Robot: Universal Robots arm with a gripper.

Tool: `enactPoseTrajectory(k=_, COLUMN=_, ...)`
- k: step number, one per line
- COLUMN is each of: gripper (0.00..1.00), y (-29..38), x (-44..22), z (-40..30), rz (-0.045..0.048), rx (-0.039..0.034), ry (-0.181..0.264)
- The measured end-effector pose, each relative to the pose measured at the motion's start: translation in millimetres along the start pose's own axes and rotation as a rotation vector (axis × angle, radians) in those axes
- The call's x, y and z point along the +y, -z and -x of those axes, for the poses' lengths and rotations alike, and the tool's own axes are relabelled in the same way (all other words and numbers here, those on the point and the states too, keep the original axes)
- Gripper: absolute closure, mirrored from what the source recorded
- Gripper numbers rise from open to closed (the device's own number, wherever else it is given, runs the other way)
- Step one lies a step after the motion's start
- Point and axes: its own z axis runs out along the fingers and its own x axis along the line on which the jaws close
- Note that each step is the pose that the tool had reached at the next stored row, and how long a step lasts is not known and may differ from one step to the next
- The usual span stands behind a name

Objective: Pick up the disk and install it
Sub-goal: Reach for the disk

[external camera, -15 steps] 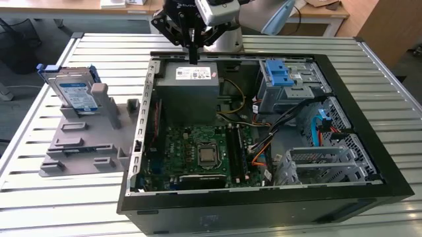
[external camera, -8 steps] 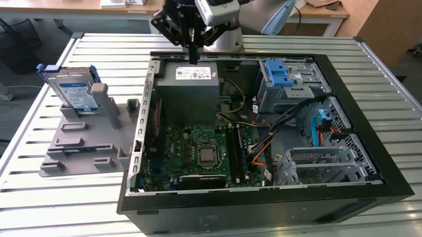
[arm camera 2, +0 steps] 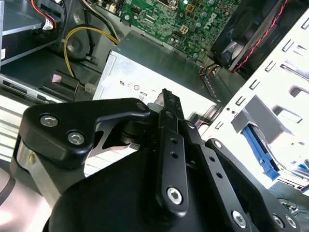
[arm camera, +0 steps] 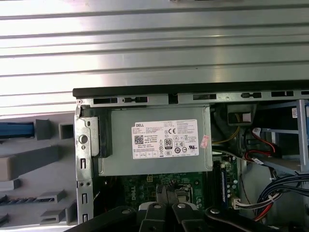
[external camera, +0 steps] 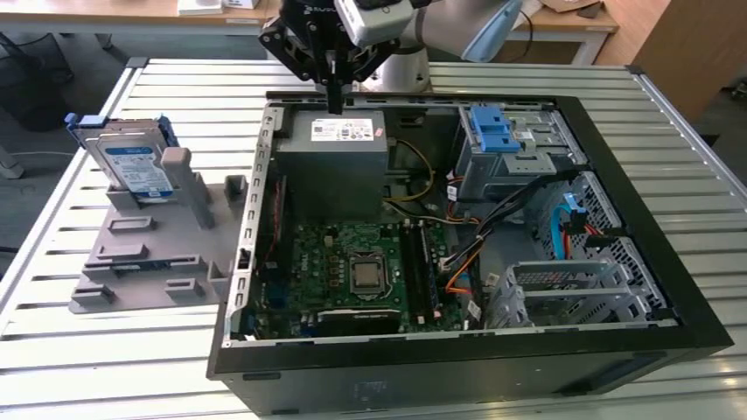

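Silver-faced and blue-framed, the disk [external camera: 131,166] is standing upright in a grey holder [external camera: 140,254] just beside the computer case [external camera: 467,367]. I'm holding the gripper [external camera: 336,105] over that case's edge, fingers together, empty. I'm judging the disk stiff, slick and shock-sensitive: taking it by its framed edges seems best.

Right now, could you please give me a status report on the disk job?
End effector shut, empty, over power supply. Disk upright in grey holder, exterior view's left. Nothing blocking it.
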Motion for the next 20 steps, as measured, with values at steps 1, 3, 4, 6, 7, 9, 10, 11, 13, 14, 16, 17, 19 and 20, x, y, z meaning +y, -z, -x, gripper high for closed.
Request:
enactPoseTrajectory(k=1, gripper=0.89, y=0.0, x=0.0, z=-0.3, rz=-0.0001, rx=0.0001, ry=0.000)
enactPoseTrajectory(k=3, gripper=0.89, y=0.0, x=-0.1, z=-1.0, rz=-0.0001, rx=0.0000, ry=0.000)
enactPoseTrajectory(k=4, gripper=0.89, y=0.0, x=-0.1, z=-1.4, rz=0.0000, rx=0.0000, ry=0.000)
enactPoseTrajectory(k=6, gripper=0.89, y=0.0, x=-0.2, z=-2.1, rz=0.0000, rx=0.0001, ry=0.000)
enactPoseTrajectory(k=7, gripper=0.89, y=-0.1, x=-0.2, z=-2.4, rz=0.0000, rx=0.0001, ry=0.000)
enactPoseTrajectory(k=9, gripper=0.89, y=-0.2, x=-0.3, z=-4.3, rz=0.0000, rx=0.0000, ry=0.000)
enactPoseTrajectory(k=10, gripper=0.89, y=-0.2, x=-0.4, z=-4.8, rz=-0.0001, rx=0.0000, ry=0.000)
enactPoseTrajectory(k=11, gripper=0.89, y=-0.3, x=-0.5, z=-5.8, rz=-0.0001, rx=0.0001, ry=0.000)
enactPoseTrajectory(k=13, gripper=0.89, y=-0.4, x=-0.5, z=-6.2, rz=-0.0001, rx=0.0000, ry=0.000)
enactPoseTrajectory(k=14, gripper=0.89, y=-0.5, x=-0.5, z=-6.5, rz=0.0000, rx=0.0000, ry=0.000)
enactPoseTrajectory(k=16, gripper=0.89, y=-0.5, x=-0.6, z=-7.0, rz=0.0000, rx=0.0000, ry=0.000)
enactPoseTrajectory(k=17, gripper=0.89, y=-0.6, x=-0.6, z=-7.3, rz=0.0000, rx=0.0000, ry=0.000)
enactPoseTrajectory(k=19, gripper=0.89, y=-0.7, x=-0.7, z=-8.2, rz=0.0000, rx=0.0000, ry=0.000)
enactPoseTrajectory(k=20, gripper=0.89, y=-0.7, x=-0.7, z=-9.2, rz=0.0000, rx=0.0000, ry=0.000)
